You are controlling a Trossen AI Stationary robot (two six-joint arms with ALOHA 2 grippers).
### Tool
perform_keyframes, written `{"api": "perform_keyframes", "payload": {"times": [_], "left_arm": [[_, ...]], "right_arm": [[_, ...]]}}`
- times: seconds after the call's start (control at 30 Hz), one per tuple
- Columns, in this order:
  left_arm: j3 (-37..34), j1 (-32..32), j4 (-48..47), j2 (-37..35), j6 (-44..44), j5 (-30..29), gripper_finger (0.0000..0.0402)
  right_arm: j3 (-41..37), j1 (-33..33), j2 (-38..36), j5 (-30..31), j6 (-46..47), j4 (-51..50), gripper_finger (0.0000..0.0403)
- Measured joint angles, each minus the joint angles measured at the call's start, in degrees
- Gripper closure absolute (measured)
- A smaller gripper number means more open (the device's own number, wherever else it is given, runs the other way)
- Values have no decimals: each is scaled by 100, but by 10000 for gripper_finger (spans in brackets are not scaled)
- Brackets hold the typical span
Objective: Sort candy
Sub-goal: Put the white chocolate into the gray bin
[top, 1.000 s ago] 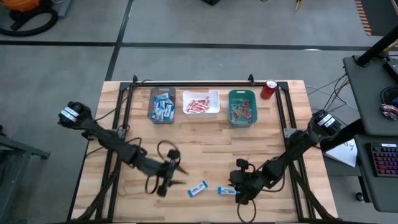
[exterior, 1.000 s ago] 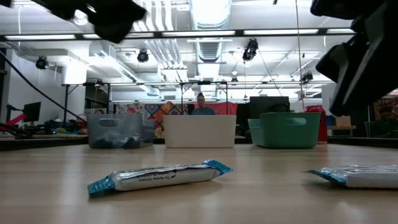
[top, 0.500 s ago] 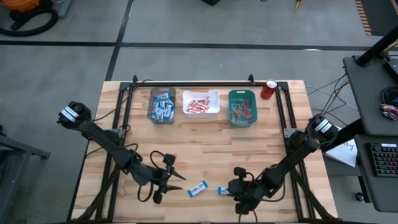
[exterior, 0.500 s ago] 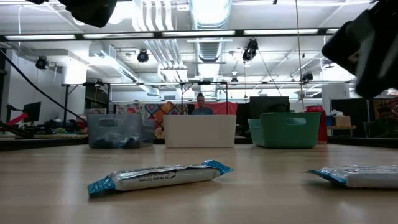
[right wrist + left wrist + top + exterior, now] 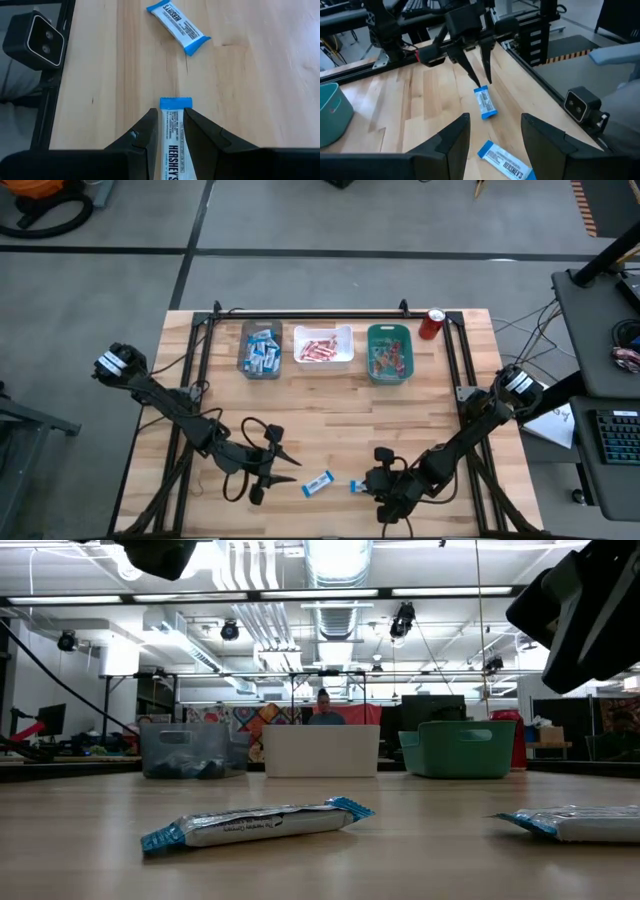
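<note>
Two blue-and-white candy bars lie flat near the table's near edge. The left bar (image 5: 318, 483) (image 5: 255, 823) rests just right of my open left gripper (image 5: 287, 465) (image 5: 495, 117), whose fingers point at it from the table's left without touching it. My right gripper (image 5: 364, 486) (image 5: 171, 112) is open by about the width of the right bar (image 5: 357, 487) (image 5: 173, 132). It reaches in low from the right, one finger on each side of that bar, lying along it. The left wrist view shows its tips at the bar's end (image 5: 481, 91). My right gripper's fingers (image 5: 146, 131) run along both long sides of the right bar, whose blue crimped end (image 5: 175, 103) sticks out past the tips. The bar lies flat on the table. I cannot tell whether the fingers touch it.
Along the far edge stand a grey bin (image 5: 260, 348) of blue-and-white bars, a white bin (image 5: 323, 345) of red-and-white bars and a teal bin (image 5: 389, 352) of small pieces. A red can (image 5: 431, 323) stands right of them. Bare wood lies between the bins and the bars.
My left arm has stayed about as high and drawn slightly toward the near edge, its fingers still open toward the left bar. My right gripper has stayed about as high and moved a little toward the near edge, over the right bar. Neither bar has moved.
</note>
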Motion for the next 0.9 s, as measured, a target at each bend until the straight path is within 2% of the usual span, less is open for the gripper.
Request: {"api": "perform_keyframes", "payload": {"times": [0.33, 0.6, 0.83, 0.9], "left_arm": [[0, 2, 103, 0, 1, 5, 242], [0, 1, 105, 0, 22, 5, 242], [0, 24, 190, 0, 285, -70, 242], [0, 39, 211, 0, 349, -79, 242]], "right_arm": [[0, 0, -6, -1, -71, -2, 316], [0, 133, -9, -400, -51, 93, 316], [-2, 493, 202, -313, 192, 79, 316], [-2, 511, 262, -45, 442, 95, 316]]}}
